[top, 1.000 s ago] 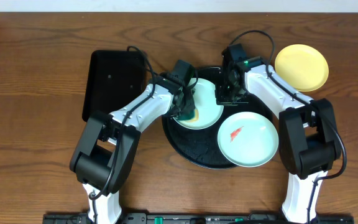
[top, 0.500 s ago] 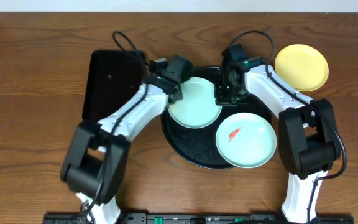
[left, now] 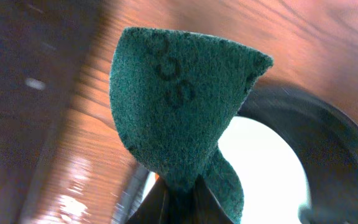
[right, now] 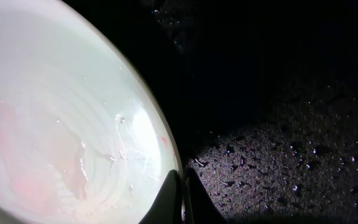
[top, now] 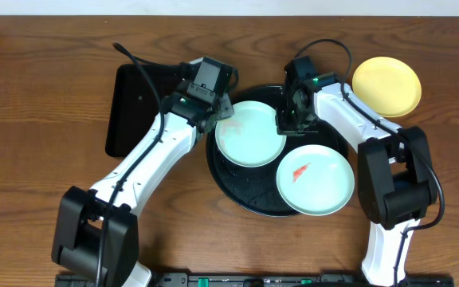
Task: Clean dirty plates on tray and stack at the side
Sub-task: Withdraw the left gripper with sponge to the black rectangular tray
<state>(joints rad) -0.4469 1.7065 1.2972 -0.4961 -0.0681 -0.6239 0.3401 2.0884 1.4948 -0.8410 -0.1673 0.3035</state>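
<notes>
The round black tray (top: 249, 199) holds two mint-blue plates. The upper plate (top: 249, 134) looks wiped; the right wrist view (right: 61, 124) shows faint pink streaks on it. My right gripper (top: 287, 125) is shut on its right rim (right: 180, 186). The lower plate (top: 317, 179) carries a red smear (top: 301, 171). My left gripper (top: 213, 112) is shut on a green scouring pad (left: 179, 106), held over the tray's left edge beside the upper plate. The yellow plate (top: 386, 86) lies on the table at the far right, off the tray.
A rectangular black tray (top: 138, 108) lies left of the round tray, partly under my left arm. Cables loop above both arms. The wooden table's far edge runs along the top.
My left gripper has lifted the pad off the upper plate and drawn back up and left to the tray's edge. The orange patch seen on that plate was part of the pad. My right gripper has stayed.
</notes>
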